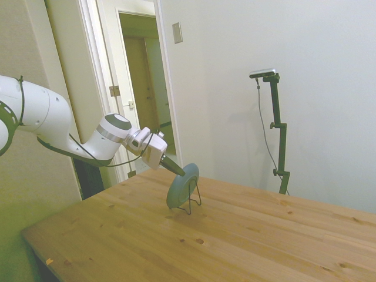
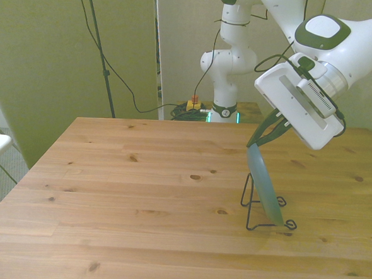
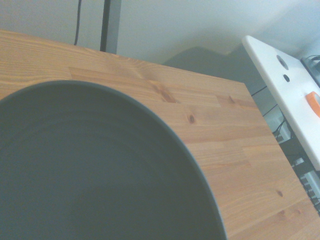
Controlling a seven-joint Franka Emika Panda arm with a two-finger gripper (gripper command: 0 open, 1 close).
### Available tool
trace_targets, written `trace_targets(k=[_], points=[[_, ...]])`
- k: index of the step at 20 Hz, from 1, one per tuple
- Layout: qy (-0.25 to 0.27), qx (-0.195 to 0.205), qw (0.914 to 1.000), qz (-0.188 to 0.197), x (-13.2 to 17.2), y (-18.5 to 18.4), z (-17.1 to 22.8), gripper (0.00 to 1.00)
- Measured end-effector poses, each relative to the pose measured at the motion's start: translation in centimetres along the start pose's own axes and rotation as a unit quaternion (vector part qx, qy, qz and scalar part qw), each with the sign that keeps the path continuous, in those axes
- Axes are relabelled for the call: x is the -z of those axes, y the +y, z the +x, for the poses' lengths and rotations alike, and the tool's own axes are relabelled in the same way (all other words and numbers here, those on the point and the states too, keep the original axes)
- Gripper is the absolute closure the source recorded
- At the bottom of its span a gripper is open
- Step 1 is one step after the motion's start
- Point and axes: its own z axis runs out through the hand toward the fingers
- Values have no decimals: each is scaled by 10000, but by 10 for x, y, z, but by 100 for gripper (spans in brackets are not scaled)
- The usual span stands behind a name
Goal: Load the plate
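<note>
Pincer (image 2: 256, 142) pinching top rim of tilted plate (image 2: 263, 187) resting in wire stand (image 2: 265, 211) on table (image 2: 138, 193)

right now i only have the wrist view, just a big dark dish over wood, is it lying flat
Observer: No. The plate stands on edge, leaning in a thin wire stand on the table.
Operator: am i holding it
Observer: In the side view the gripper sits at the plate's upper rim, its fingers closed on the rim.
Operator: anything else near it
Observer: The front view shows only bare wood around the stand.
</note>
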Motion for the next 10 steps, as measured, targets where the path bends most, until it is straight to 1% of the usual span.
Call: trace_targets(k=[7,10], points=[[2,-13,10000,-10,-1,0,2,0],[-105,-83,9999,39,2,1,7,0]])
